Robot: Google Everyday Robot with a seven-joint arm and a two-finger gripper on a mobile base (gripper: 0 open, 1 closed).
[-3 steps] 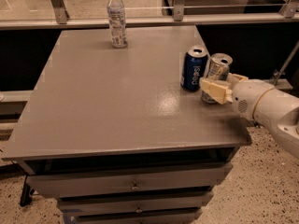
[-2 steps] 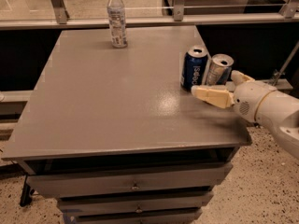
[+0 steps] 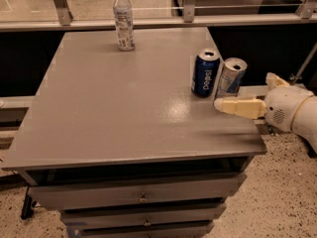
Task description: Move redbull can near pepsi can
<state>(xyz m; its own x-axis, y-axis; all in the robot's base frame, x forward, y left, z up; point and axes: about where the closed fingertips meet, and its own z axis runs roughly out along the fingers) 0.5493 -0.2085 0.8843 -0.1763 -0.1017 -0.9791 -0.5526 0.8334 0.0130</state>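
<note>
Redbull can (image 3: pixel 231 77) stands upright on the bench (image 3: pixel 124 113), near the right edge and about midway back. It is just beside the pepsi can (image 3: pixel 205 72), on that can's right side. The two are so close that they may be touching, but it is hard to tell. Both cans stand straight and neither one is tipped.

The hand (image 3: pixel 243 94) is low over the right edge of the bench, just in front of the redbull can and a bit to its right. It is open wide and holds nothing. One pale finger (image 3: pixel 240 107) points left across the bench in front of the can and does not seem to touch it. The white arm (image 3: pixel 292 114) comes in from the right.

So the main job looks done: the redbull can is next to the pepsi can, and nothing grips it. What is left looks small. The hand would only need to pull away to the right without bumping the slim can, which is tall and thin and could fall with a little push.

A clear water bottle (image 3: pixel 123 19) stands far back on the bench, well apart from the cans, and plays no part
</note>
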